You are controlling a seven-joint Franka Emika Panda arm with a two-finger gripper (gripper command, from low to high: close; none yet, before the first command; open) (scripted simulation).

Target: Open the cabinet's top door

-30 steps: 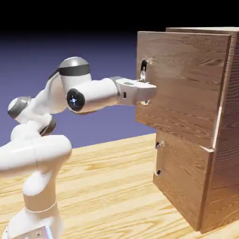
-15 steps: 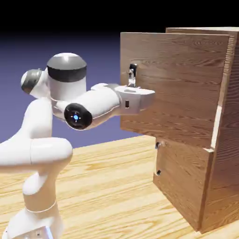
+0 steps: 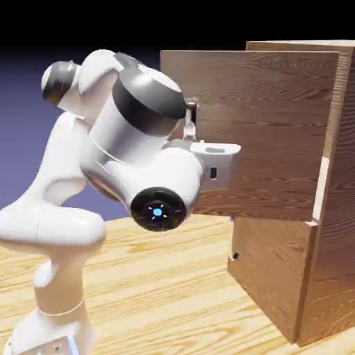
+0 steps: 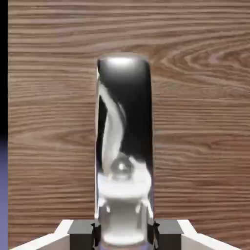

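Observation:
The brown wood-grain cabinet (image 3: 338, 229) stands at the exterior view's right. Its top door (image 3: 277, 125) is swung well out from the cabinet front, its free edge toward the left. My gripper (image 3: 193, 136) is shut on the door's thin vertical metal handle (image 3: 191, 114), partly hidden behind my forearm. In the hand view the shiny handle (image 4: 124, 136) stands upright between my two grey fingertips (image 4: 82, 229), with my gripper (image 4: 124, 233) clamped on its lower end and the door's wood (image 4: 49, 122) filling the background.
The shorter lower door (image 3: 270, 277) is closed, with a small knob (image 3: 236, 256) at its left edge. My white arm bulks large in front of the open door, its elbow (image 3: 158, 208) toward the camera. The wooden table (image 3: 166, 291) lies below.
The top door has swung further open, its free edge moving left. My hand has drawn back with the handle, and my elbow has rolled down toward the camera.

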